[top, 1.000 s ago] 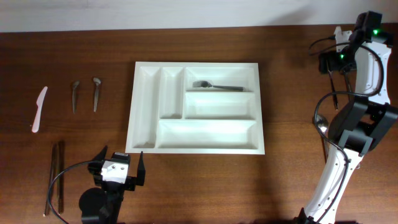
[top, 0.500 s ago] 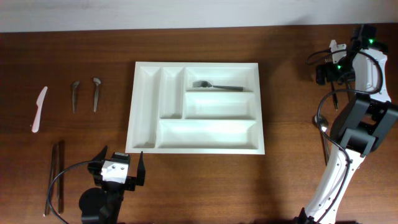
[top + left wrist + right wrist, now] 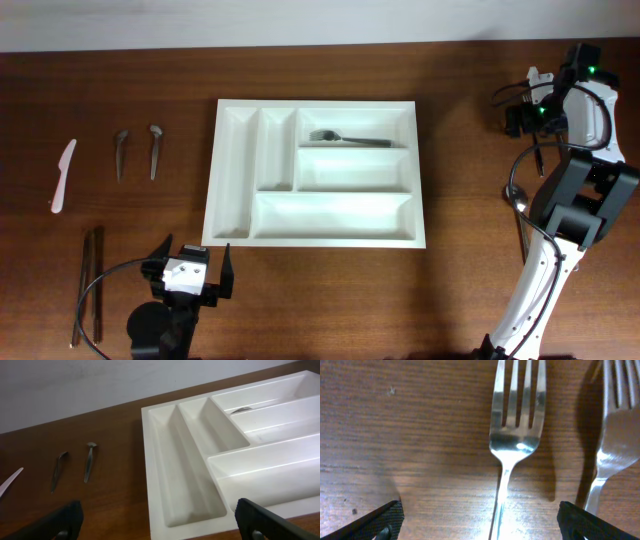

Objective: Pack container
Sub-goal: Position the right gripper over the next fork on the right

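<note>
Right pincer (image 3: 480, 512) hangs wide open over a loose fork (image 3: 517, 425) on the wood, far right of frame; left pincer (image 3: 195, 258) sits open too, lower left. White container (image 3: 330, 215) lies centre frame; a packed fork (image 3: 348, 139) rests in its top long compartment.

Room light: even and fairly bright from above; the dark wood table (image 3: 480, 150) shows no hot spots in the overhead view.
Tray: the white tray (image 3: 416, 170) is the brightest thing, with soft grey shadows along its inner walls and a mild sheen in the left wrist view.
Glare: hard white glint on the fork (image 3: 515, 445) neck, with a pale patch on the wood below it.
Shadow: dark band beside the second fork (image 3: 615, 435).
Sharpness: overhead crisp, left wrist slightly soft.
</note>
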{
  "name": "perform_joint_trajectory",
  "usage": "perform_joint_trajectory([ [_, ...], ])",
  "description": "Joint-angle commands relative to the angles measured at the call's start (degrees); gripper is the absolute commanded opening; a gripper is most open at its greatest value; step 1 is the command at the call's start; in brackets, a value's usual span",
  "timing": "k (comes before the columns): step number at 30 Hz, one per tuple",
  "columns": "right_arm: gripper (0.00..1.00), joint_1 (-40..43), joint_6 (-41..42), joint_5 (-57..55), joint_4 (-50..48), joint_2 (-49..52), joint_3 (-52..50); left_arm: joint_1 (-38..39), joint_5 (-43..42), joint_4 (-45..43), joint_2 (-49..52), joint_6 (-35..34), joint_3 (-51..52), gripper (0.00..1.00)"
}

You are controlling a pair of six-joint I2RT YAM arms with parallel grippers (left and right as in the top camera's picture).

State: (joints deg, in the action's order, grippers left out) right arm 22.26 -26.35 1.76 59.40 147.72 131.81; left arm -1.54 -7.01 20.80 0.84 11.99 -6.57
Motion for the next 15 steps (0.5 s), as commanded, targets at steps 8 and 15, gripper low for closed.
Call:
perform_joint_trajectory([
  [8,0.88,0.26,-0.17,0.42,-2.16,1.73,-0.37,-0.28,0.44,0.04,-0.44,0.72,0.22,0.99],
  [15,0.88,0.33,-0.15,2.99,-2.23,2.36,-0.35,-0.28,0.44,0.07,-0.44,0.72,0.22,0.99],
])
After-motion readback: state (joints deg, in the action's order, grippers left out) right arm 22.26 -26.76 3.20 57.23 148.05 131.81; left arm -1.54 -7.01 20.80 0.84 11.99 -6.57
